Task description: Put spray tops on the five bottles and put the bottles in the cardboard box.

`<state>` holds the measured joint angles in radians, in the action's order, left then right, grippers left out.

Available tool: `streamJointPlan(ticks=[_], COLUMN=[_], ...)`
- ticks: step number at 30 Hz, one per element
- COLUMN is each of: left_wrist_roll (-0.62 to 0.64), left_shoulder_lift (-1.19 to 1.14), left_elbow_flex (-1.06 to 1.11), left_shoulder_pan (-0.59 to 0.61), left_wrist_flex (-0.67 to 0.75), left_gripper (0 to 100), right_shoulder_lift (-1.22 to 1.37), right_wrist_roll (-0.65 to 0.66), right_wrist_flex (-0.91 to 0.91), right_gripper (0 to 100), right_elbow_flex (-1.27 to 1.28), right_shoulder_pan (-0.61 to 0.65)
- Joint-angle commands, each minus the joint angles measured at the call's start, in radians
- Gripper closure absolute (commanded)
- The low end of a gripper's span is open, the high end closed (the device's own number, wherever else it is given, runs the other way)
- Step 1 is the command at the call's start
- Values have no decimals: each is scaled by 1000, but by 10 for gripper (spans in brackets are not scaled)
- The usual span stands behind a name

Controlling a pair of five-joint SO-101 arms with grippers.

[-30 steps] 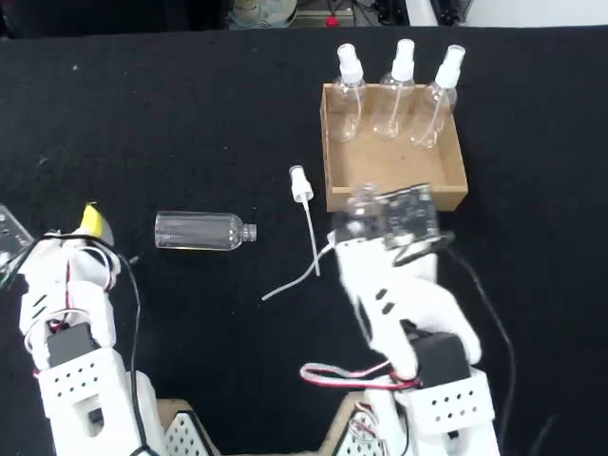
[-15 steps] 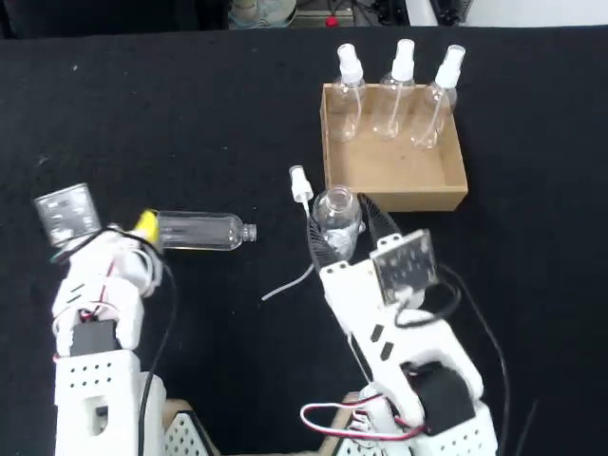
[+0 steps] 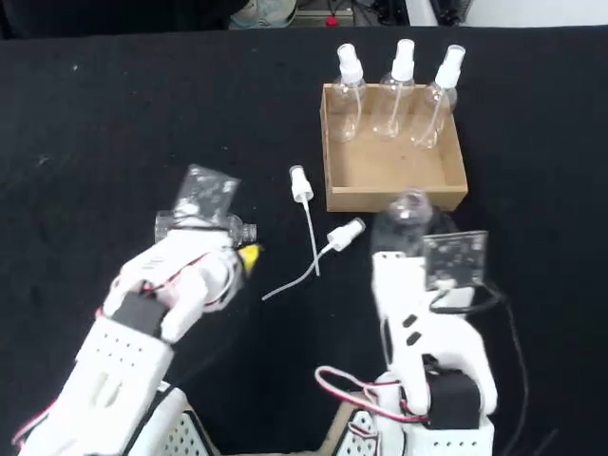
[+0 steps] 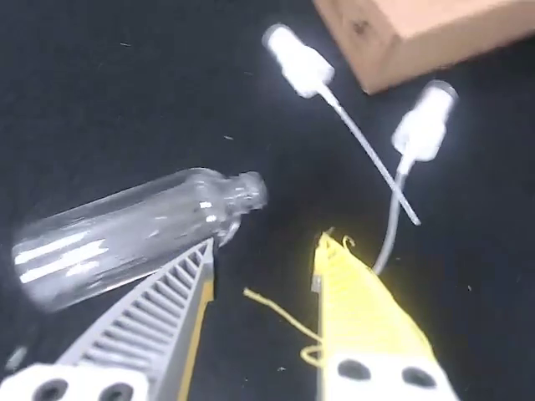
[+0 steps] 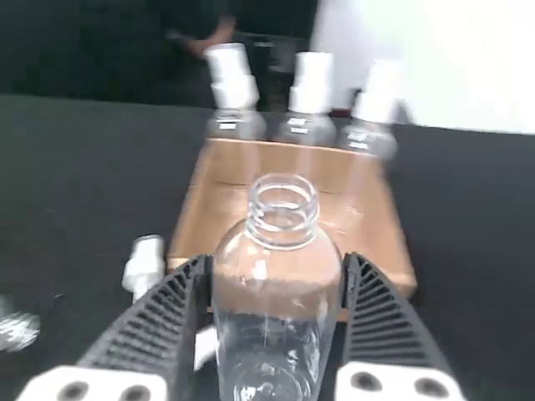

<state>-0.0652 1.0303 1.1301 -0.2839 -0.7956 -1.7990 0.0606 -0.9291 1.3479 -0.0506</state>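
Right gripper: your right gripper (image 5: pixel 276 276) is clamped on an upright clear plastic bottle with an open neck (image 5: pixel 282 209). It holds the bottle just in front of the shallow brown cardboard box (image 3: pixel 394 199).
Left gripper: your left gripper (image 4: pixel 263 259) stands with its fingers apart low over the black desk (image 3: pixel 114 104), at the neck end of a second clear plastic bottle (image 4: pixel 125 238) lying on its side. Contact with that bottle cannot be confirmed.
Spray tops: two loose white spray tops with dip tubes lie on the desk between the lying bottle and the box. One (image 3: pixel 301 183) is near the box's corner and the other (image 3: pixel 347 233) is just beside the held bottle.
Box contents: three capped clear bottles (image 3: pixel 394 90) stand along the far wall.
Change: within the last second your left arm swung from the desk's left edge across to the lying bottle. Your right arm carried its bottle towards the loose tops and then back in front of the box, which uncovered the second top.
Meaning: three of the five bottles look finished. The other two are uncapped and neither loose top is gripped. The left gripper appears bound for the loose tops, and the held bottle needs a top first.
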Motion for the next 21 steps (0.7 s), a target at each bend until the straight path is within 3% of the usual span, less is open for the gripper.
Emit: streamJointPlan(ticks=[1,6,11,15,21], left_wrist_roll=[89,163,127,43,29], left_shoulder_lift=[-247,-494,-720,-895,-1077], left_elbow_flex=[-142,-199,-275,-426,-691], left_shoulder_pan=[-105,-308,-331,-331,-335], left_wrist_flex=[140,296,453,420,249], left_gripper=[810,809,807,807,807], right_shoulder_lift=[-73,-81,-79,-77,-76], right_wrist_roll=[-69,-115,-129,-129,-129], right_wrist_flex=[0,6,2,0,0], right_gripper=[855,855,855,855,855], right_elbow_flex=[-61,-61,-61,-61,-61], right_shoulder_pan=[-127,-256,-288,-288,-290])
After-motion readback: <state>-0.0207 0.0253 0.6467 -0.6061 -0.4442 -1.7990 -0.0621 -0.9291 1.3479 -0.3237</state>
